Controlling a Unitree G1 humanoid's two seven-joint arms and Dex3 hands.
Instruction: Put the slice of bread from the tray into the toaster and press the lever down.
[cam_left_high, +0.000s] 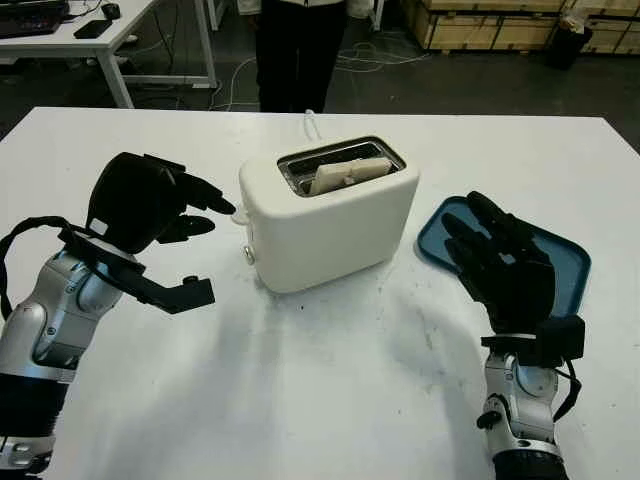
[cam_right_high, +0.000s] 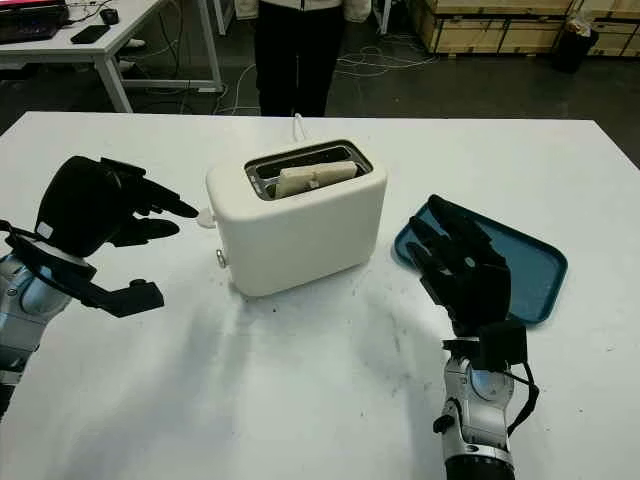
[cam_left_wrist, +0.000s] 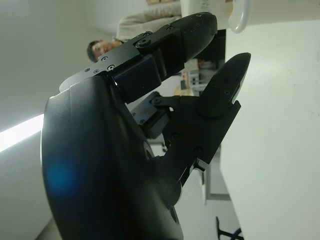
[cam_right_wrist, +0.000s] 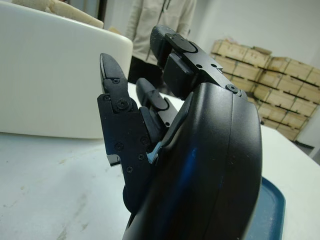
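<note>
The white toaster (cam_left_high: 330, 215) stands mid-table with the bread slice (cam_left_high: 345, 172) in its slot, the slice's top edge showing. The toaster's white lever (cam_left_high: 243, 212) sticks out high on its left end wall, with a small knob (cam_left_high: 248, 255) below it. My left hand (cam_left_high: 212, 215) is mostly closed and held in the air just left of that end, its fingertips (cam_left_wrist: 200, 22) close to the lever (cam_left_wrist: 239, 17); whether they touch it I cannot tell. My right hand (cam_left_high: 475, 225) is open, raised over the near left edge of the empty blue tray (cam_left_high: 565, 265), right of the toaster.
A person (cam_left_high: 295, 50) stands behind the table's far edge, directly beyond the toaster. The toaster's cord (cam_left_high: 312, 122) runs off the back. A desk (cam_left_high: 90, 35) is at the far left and wooden crates (cam_left_high: 490, 20) at the far right.
</note>
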